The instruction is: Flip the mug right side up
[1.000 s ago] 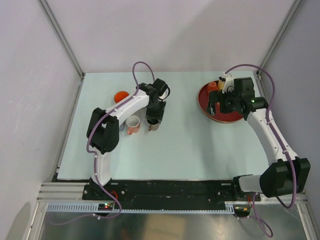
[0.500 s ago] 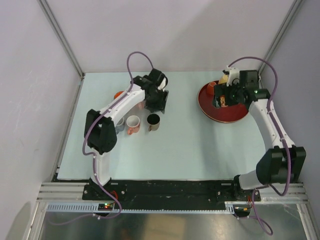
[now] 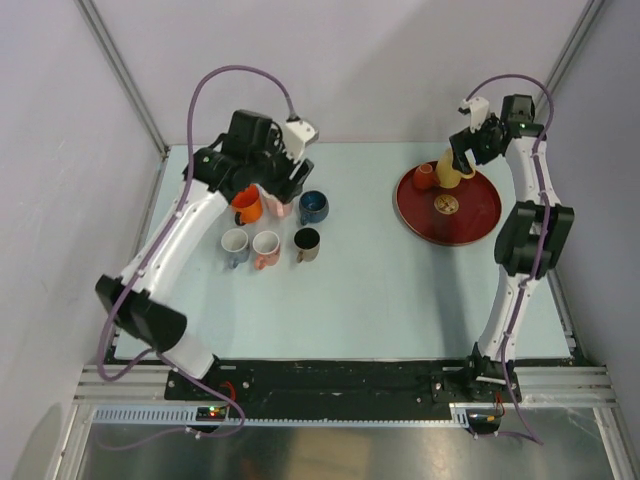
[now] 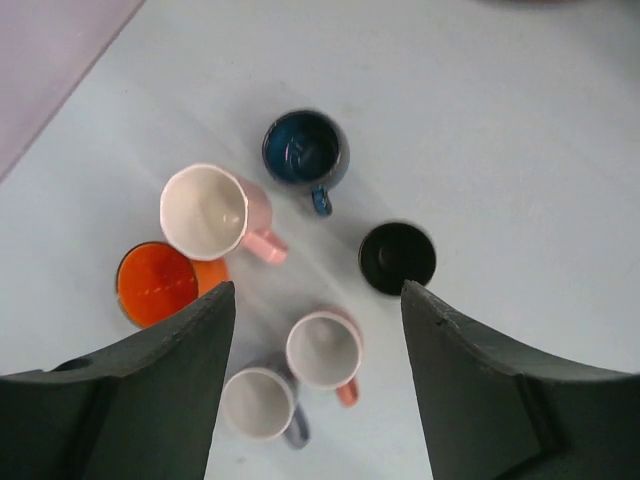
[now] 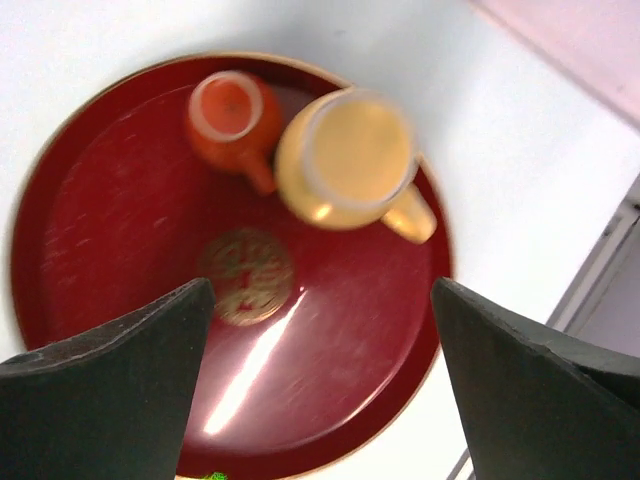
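Left wrist view: hovered with left claw [image 4: 318,290] released over upright mugs [image 4: 205,210] mid-frame, right claw [image 5: 322,285] released over tray [image 5: 110,230]; seemingly not done, grasp next.

Bright, even light, soft shadows; glare streaks the red tray [image 5: 340,330], and both wrist views are slightly blurred.

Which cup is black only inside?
The grey-beige mug, next to the blue mug. It's dark only inside; the other cups are blue, orange, pink or white.

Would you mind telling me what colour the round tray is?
Dark red, with a gold emblem at its centre; the right wrist view shows the tray best.
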Action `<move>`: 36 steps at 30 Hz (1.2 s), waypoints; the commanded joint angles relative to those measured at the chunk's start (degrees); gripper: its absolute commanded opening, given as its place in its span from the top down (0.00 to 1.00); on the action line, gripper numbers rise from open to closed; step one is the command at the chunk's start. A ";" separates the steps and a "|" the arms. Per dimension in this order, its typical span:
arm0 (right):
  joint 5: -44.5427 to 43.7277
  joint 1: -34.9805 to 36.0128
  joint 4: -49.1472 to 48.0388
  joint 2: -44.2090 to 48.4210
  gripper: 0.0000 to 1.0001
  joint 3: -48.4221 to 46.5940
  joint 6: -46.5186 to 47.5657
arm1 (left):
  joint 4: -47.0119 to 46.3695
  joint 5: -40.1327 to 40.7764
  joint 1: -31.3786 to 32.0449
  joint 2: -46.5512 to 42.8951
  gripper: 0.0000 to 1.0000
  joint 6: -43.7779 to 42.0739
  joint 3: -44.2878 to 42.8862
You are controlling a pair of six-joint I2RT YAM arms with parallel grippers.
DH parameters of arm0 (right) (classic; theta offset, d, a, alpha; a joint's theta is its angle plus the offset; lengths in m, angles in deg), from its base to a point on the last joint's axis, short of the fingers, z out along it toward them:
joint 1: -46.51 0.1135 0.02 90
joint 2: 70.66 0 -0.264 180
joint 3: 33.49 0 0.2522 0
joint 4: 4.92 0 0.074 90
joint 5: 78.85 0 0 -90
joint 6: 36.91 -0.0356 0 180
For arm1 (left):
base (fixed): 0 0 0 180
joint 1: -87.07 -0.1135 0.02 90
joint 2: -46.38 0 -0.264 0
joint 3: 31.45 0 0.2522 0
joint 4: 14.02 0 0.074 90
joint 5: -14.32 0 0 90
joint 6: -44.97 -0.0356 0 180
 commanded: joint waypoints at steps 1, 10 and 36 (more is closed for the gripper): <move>1.90 -1.29 1.40 -11.35 0.02 -15.80 5.41 | 0.77 -1.86 0.03 -8.18 0.28 -18.79 8.83; 6.43 -0.83 -6.40 -22.35 0.01 -21.46 13.37 | 0.75 4.02 -0.31 -12.72 0.27 -28.44 18.46; 2.35 -0.49 -5.76 -10.74 0.08 -5.66 -9.91 | -0.08 2.97 -5.60 -6.71 0.28 -18.12 13.37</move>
